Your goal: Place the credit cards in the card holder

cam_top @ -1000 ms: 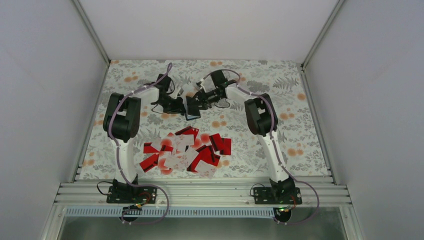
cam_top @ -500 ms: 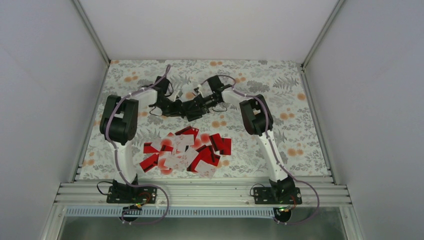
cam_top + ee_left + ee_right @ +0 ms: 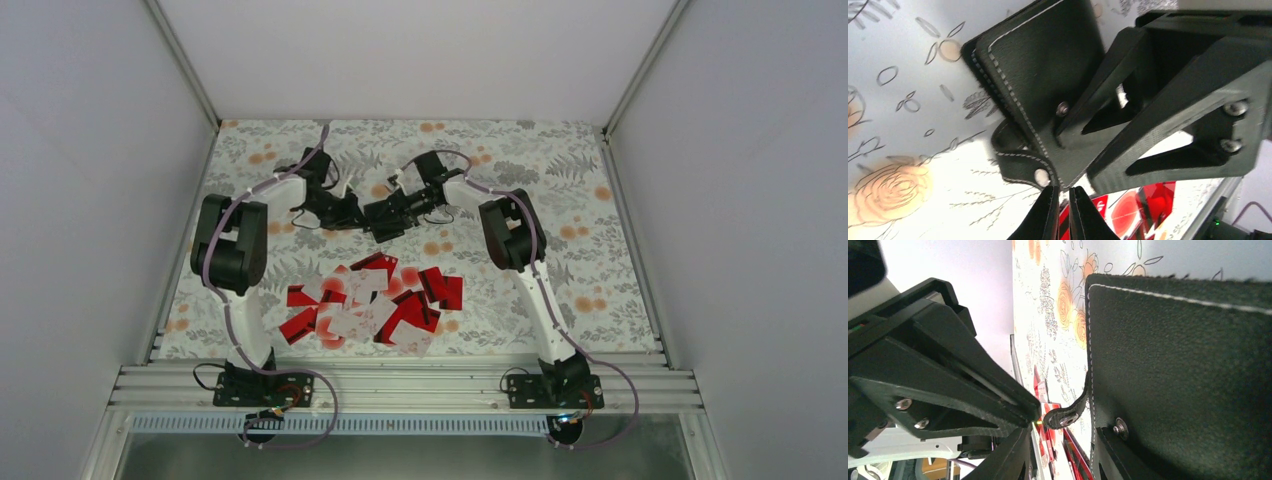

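The black card holder (image 3: 386, 222) (image 3: 1038, 65) (image 3: 1188, 355) is at the back middle of the table, between both grippers, folded. Its snap strap (image 3: 1023, 162) (image 3: 1065, 417) hangs loose off the edge. My left gripper (image 3: 357, 213) (image 3: 1064, 191) is shut with nothing between its fingers, its tips right below the holder's corner. My right gripper (image 3: 392, 210) (image 3: 1060, 440) has its jaws apart. One of its fingers (image 3: 1108, 462) lies against the holder's face below the metal stud, and the loose strap end shows in the gap. The red and white credit cards (image 3: 370, 305) (image 3: 1133, 210) lie in a heap nearer the arm bases.
The floral cloth (image 3: 560, 180) covers the table. White walls stand close along the left, right and back. A metal rail (image 3: 400, 385) carrying both arm bases runs along the near edge.
The left gripper has risen slightly and the right gripper has come down, and the left arm's elbow has swung left. The right gripper's jaws have narrowed.
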### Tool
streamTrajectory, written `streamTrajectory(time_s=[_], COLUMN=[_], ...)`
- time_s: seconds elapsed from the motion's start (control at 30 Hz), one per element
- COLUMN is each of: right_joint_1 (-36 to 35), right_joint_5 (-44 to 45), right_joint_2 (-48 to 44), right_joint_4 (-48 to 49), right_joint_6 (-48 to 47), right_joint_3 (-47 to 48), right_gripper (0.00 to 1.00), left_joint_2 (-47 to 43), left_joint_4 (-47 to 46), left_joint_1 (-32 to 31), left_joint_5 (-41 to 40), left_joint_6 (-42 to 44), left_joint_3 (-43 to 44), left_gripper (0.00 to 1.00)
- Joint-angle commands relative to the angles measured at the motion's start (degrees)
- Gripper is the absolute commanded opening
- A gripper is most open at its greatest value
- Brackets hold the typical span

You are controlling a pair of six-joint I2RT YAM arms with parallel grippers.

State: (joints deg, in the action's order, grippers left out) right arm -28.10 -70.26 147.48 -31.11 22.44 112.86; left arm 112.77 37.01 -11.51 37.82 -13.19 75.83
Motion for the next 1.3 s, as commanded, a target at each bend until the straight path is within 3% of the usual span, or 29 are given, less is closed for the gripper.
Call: streamTrajectory(time_s=[0.0,0.5,0.57,0.7,0.8,0.97,1.27], right_joint_1=[0.6,2.2,2.4,2.8,3.0,3.9,5.3], right_joint_5=[5.3,4.9,4.9,4.2,3.3,4.9,10.1], right_joint_2=[-2.1,-5.8,-6.3,-6.9,-7.1,-8.2,-9.3], right_joint_4=[-1.6,-0.8,-0.6,-0.4,0.1,-2.1,-2.8], right_joint_6=[0.0,1.6,1.9,2.5,3.3,2.3,0.5], right_joint_3=[-0.3,-0.4,-0.4,-0.2,0.4,1.4,-4.9], right_gripper=[0.34,0.33,0.33,0.34,0.34,0.33,0.27], left_joint_2=[1.4,8.2,7.5,4.6,2.3,-0.6,1.2], left_joint_4=[-2.1,-2.6,-0.8,0.3,0.2,1.3,6.6], left_joint_1=[0.0,0.1,0.2,0.4,0.4,0.1,-1.9], left_joint_5=[5.4,7.9,5.5,0.0,-2.7,-6.4,-12.2], left_joint_6=[-3.3,-6.8,-5.4,-2.2,0.9,5.4,6.9], left_joint_3=[2.9,10.2,11.1,10.1,8.3,6.8,10.5], left_gripper=[0.08,0.09,0.12,0.34,0.39,0.45,0.42])
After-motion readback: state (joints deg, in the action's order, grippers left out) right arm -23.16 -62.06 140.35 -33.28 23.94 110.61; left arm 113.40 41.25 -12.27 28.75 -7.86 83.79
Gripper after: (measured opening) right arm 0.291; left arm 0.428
